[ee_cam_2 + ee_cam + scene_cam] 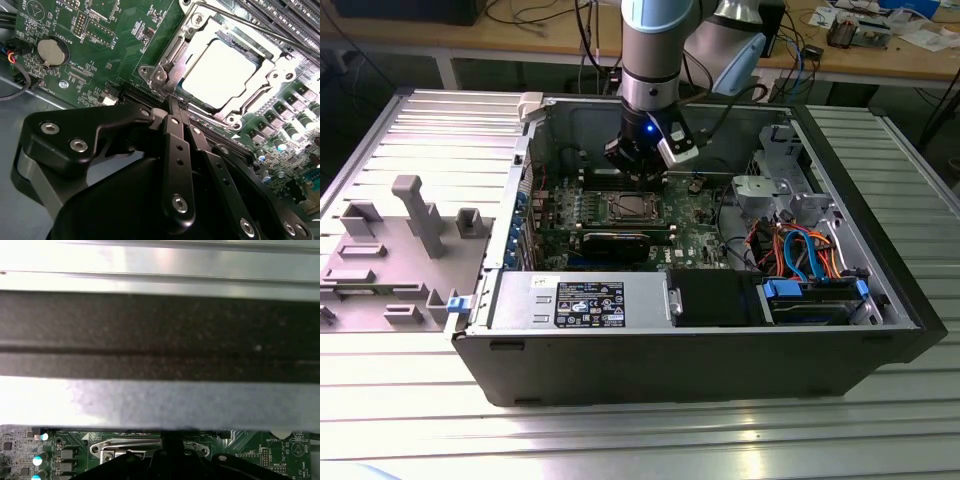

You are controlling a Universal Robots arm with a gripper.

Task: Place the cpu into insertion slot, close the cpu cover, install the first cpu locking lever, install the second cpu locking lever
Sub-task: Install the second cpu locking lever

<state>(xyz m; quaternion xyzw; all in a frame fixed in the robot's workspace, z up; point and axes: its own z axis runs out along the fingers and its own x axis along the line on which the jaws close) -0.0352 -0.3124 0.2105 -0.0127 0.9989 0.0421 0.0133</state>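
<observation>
A ribbed metal counter (410, 420) carries an open computer case (670, 370) with a white printed label (590, 303), its print unreadable. At frame centre, the cpu (222, 75) sits in the insertion slot (634, 208) under the closed cpu cover (250, 102). The jaws (176, 107) are pressed together, empty, at the cover's edge.
</observation>
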